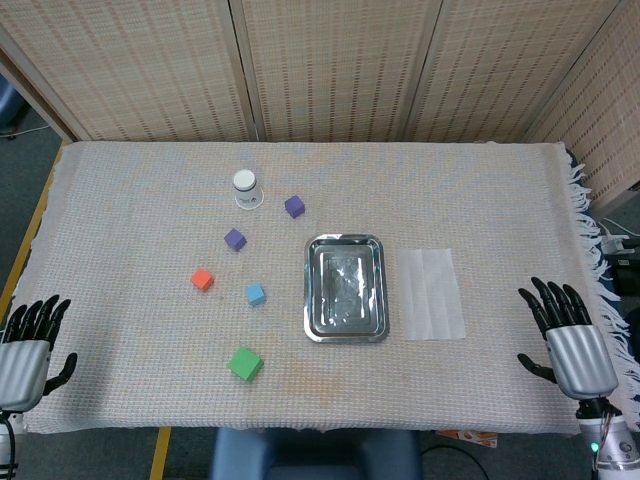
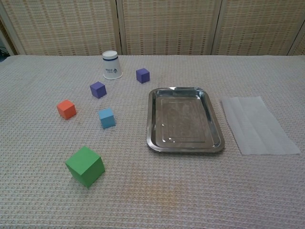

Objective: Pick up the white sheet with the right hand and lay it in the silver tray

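The white sheet (image 1: 436, 293) (image 2: 257, 124) lies flat on the cloth, just right of the silver tray (image 1: 313, 300) (image 2: 152, 119), which holds nothing. My right hand (image 1: 570, 340) hovers at the table's front right corner, right of the sheet and well apart from it, fingers spread and empty. At the front left corner my left hand (image 1: 26, 350) is also open and empty. The chest view shows neither hand.
Left of the tray are a green cube (image 1: 244, 363), a light blue cube (image 1: 255, 293), an orange cube (image 1: 202, 279), two purple cubes (image 1: 235, 239) (image 1: 294, 206) and an upturned white paper cup (image 1: 245, 188). A woven screen stands behind the table.
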Controlling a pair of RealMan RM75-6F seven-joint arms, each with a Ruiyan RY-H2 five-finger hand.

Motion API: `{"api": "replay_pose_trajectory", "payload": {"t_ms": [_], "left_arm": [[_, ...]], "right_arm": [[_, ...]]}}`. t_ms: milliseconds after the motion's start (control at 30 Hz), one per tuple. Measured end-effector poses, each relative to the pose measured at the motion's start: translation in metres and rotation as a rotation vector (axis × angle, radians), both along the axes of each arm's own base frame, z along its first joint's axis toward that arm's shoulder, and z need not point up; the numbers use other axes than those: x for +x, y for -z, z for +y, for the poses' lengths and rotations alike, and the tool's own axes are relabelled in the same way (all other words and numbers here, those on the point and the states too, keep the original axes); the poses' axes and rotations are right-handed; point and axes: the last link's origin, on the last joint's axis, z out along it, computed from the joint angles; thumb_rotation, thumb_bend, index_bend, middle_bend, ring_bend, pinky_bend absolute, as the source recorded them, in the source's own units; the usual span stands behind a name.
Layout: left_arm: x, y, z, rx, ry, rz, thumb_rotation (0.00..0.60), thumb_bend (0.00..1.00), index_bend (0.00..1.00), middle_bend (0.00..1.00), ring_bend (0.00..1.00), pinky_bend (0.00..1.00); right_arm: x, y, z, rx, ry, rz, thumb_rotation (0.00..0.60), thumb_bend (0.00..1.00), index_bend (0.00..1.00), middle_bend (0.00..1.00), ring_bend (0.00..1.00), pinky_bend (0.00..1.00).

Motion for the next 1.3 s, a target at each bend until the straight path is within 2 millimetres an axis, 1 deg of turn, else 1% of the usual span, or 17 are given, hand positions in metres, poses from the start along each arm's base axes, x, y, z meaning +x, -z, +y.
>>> {"api": "replay_pose_trajectory", "payload": {"t_ms": [33,67,133,167,233,367,467,600,833,900,1033,1200,1300], "left_arm": [[0.000,0.000,0.000,-0.001,-0.002,-0.003,0.600,0.38,0.00,0.00,0.00,0.04],[0.000,0.000,-0.001,-0.003,-0.006,-0.005,0.600,0.38,0.00,0.00,0.00,0.04],[0.000,0.001,0.000,-0.007,-0.013,-0.008,0.600,0.38,0.00,0.00,0.00,0.04],[-0.001,0.001,0.000,-0.007,-0.014,-0.010,0.600,0.38,0.00,0.00,0.00,0.04],[-0.001,0.000,0.000,-0.005,-0.015,-0.018,0.600,0.38,0.00,0.00,0.00,0.04],[-0.002,0.000,0.000,-0.005,-0.025,-0.036,0.600,0.38,0.00,0.00,0.00,0.04],[-0.004,-0.001,0.001,-0.008,-0.039,-0.044,0.600,0.38,0.00,0.00,0.00,0.04],[-0.005,-0.002,0.002,-0.009,-0.052,-0.062,0.600,0.38,0.00,0.00,0.00,0.04],[-0.005,-0.002,0.003,-0.015,-0.045,-0.059,0.600,0.38,0.00,0.00,0.00,0.04],[-0.006,-0.002,0.004,-0.016,-0.049,-0.062,0.600,0.38,0.00,0.00,0.00,0.04],[-0.006,-0.003,0.004,-0.015,-0.051,-0.070,0.600,0.38,0.00,0.00,0.00,0.04],[-0.005,-0.002,0.003,-0.017,-0.048,-0.070,0.600,0.38,0.00,0.00,0.00,0.04],[-0.004,-0.002,0.003,-0.016,-0.046,-0.070,0.600,0.38,0.00,0.00,0.00,0.04]], "right_arm": [[0.002,0.003,0.000,-0.002,-0.011,0.003,0.600,0.00,0.13,0.00,0.00,0.12],[0.004,0.007,0.000,-0.005,-0.026,0.009,0.600,0.00,0.22,0.00,0.00,0.15],[0.006,0.014,-0.001,-0.008,-0.049,0.026,0.600,0.01,0.32,0.00,0.00,0.19],[0.007,0.019,-0.002,-0.008,-0.062,0.042,0.600,0.01,0.36,0.00,0.00,0.20],[0.008,0.028,-0.003,-0.003,-0.071,0.062,0.600,0.02,0.39,0.01,0.00,0.22],[0.012,0.049,-0.004,0.034,-0.070,0.071,0.600,0.03,0.42,0.04,0.00,0.26],[0.013,0.062,-0.005,0.062,-0.069,0.087,0.600,0.06,0.43,0.04,0.00,0.28],[0.012,0.076,-0.008,0.083,-0.065,0.117,0.600,0.10,0.44,0.06,0.01,0.31],[-0.004,0.089,-0.016,0.101,-0.023,0.167,0.600,0.14,0.45,0.07,0.02,0.33],[-0.009,0.092,-0.018,0.103,-0.009,0.180,0.600,0.14,0.42,0.07,0.02,0.33],[-0.018,0.094,-0.022,0.096,0.010,0.208,0.600,0.14,0.31,0.07,0.02,0.33],[-0.023,0.098,-0.026,0.081,0.021,0.235,0.600,0.13,0.25,0.07,0.02,0.33],[-0.022,0.101,-0.029,0.077,0.012,0.256,0.600,0.10,0.23,0.07,0.02,0.33]]}}
